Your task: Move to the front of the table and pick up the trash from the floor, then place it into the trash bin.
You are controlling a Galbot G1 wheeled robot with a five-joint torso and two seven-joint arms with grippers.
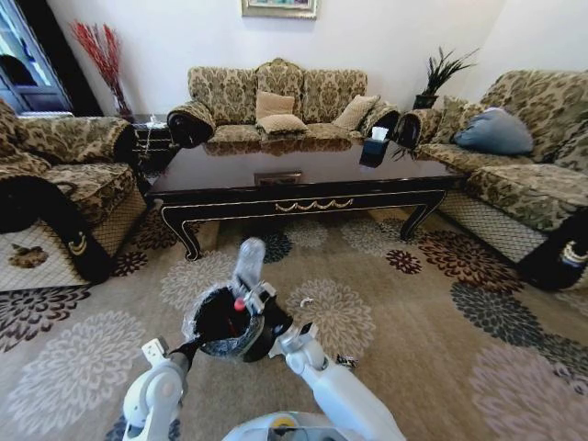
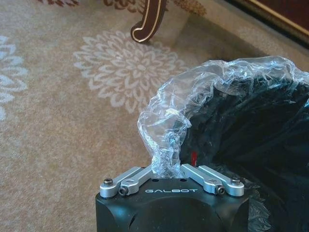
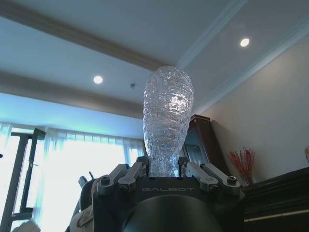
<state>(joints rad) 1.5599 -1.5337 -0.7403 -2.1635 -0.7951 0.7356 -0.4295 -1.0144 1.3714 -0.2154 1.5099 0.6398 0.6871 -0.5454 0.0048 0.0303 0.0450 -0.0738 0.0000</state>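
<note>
The round black trash bin [image 1: 219, 323] with a crinkled clear liner stands on the carpet just in front of me. My left gripper [image 1: 195, 346] is shut on the liner at the bin's rim [image 2: 166, 166]. My right gripper [image 1: 254, 299] is above the bin's right edge. It is shut on a piece of trash, a crushed clear plastic bottle [image 1: 248, 261], which points upward [image 3: 166, 116]. A small white scrap [image 1: 306, 300] and a tiny dark shiny wrapper [image 1: 346, 361] lie on the carpet to the right. The dark glossy table [image 1: 303, 170] stands beyond.
Sofas surround the table on the left [image 1: 55, 184], back [image 1: 276, 106] and right [image 1: 533, 156]. A dark tissue box [image 1: 375, 147] sits on the table's far right. A curved table leg [image 2: 147, 21] stands on the flowered carpet beyond the bin.
</note>
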